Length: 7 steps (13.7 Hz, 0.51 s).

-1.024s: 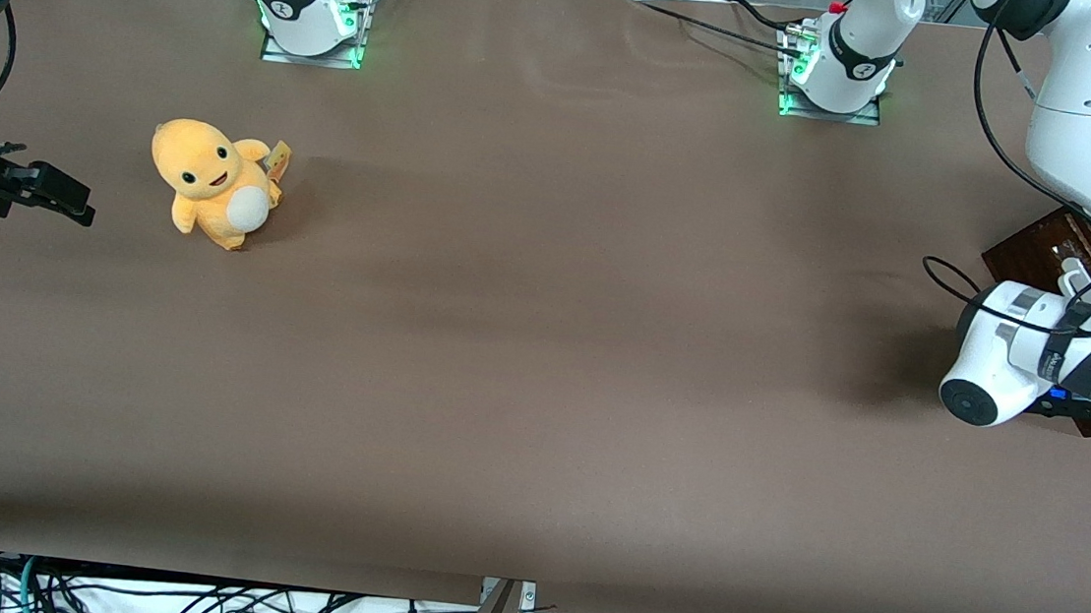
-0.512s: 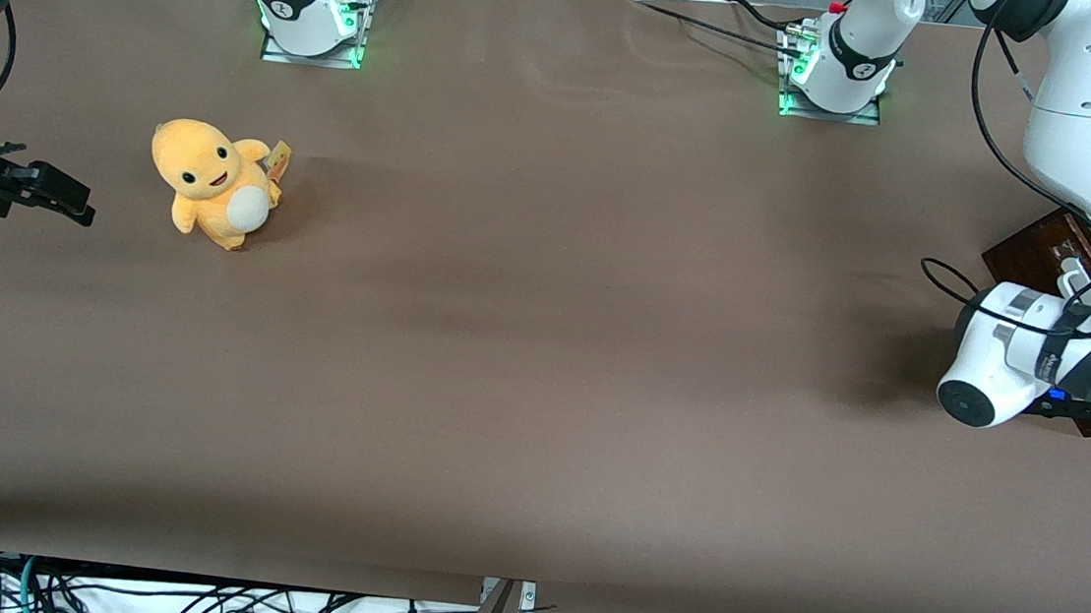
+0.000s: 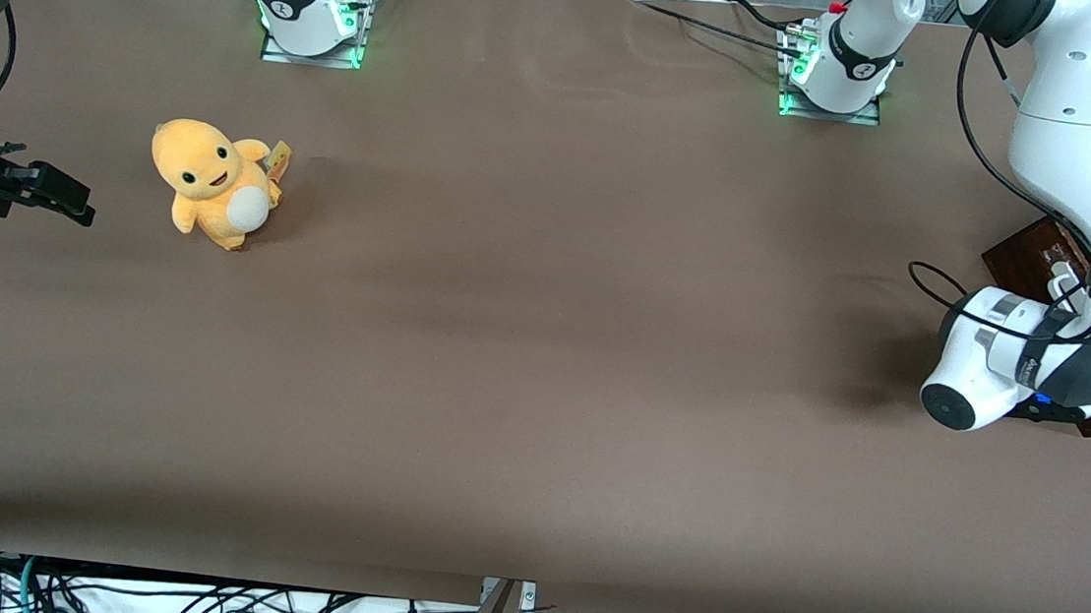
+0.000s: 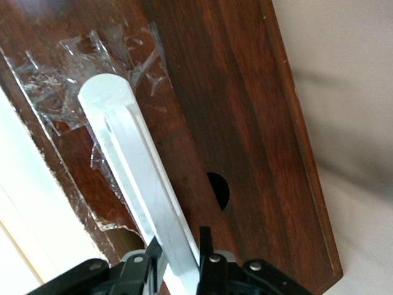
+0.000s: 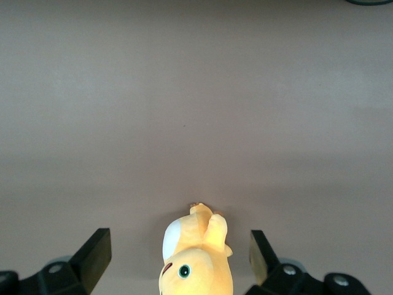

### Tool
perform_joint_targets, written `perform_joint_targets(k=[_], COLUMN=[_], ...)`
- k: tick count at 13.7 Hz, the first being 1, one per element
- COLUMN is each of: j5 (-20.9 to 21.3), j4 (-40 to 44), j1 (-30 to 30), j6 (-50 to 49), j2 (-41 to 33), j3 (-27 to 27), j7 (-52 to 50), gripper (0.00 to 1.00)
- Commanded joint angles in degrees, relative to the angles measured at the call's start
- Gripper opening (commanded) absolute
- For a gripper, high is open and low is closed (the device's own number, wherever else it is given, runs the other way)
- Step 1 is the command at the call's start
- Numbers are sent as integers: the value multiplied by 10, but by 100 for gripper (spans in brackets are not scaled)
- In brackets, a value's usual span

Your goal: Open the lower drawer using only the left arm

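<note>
Starting with the brown table (image 3: 538, 395): looks the same as a second ago, plush toy (image 3: 211, 183) included, sitting unmoved in the upper part of the front view toward the parked arm's end. Turning to the left arm (image 3: 1083, 146): hangs down the frame edge at the working arm's end, and has drifted a little toward the table's middle over the last second, its round white wrist now slightly farther from the cabinet. Reads as a pull in progress, not an approach. Moving on to the lower drawer (image 3: 1029, 255): shows as dark reddish-brown wood at mid-height of that same edge, half hidden by the forearm, lying just beside the wrist. Cannot tell from the front view how far out of the cabinet it has come; seems only a small way, so most of the opening probably remains to be done. Coming down to the white bar handle (image 4: 138, 178): runs slantwise across the drawer front, standing off the wood, with torn clear tape (image 4: 61, 92) around its end and a round hole (image 4: 219, 189) in the panel beside it. Ending with the gripper (image 4: 179, 246): clamped narrowly on the bar, one black finger pressed to each side, no gap visible. Suggests a firm hold, so a steady straight draw outward should carry the drawer along; may slip along the smooth bar if the pull goes off-line.
</note>
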Motion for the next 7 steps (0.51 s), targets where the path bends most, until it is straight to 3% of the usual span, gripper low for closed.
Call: perform_joint_targets(k=[1, 7], j5=[0, -4], j4=[32, 47], j1=[-34, -48], j6=[-3, -14], j2=[20, 26], j3=[-2, -2], j7=[36, 35], gripper=[14, 15])
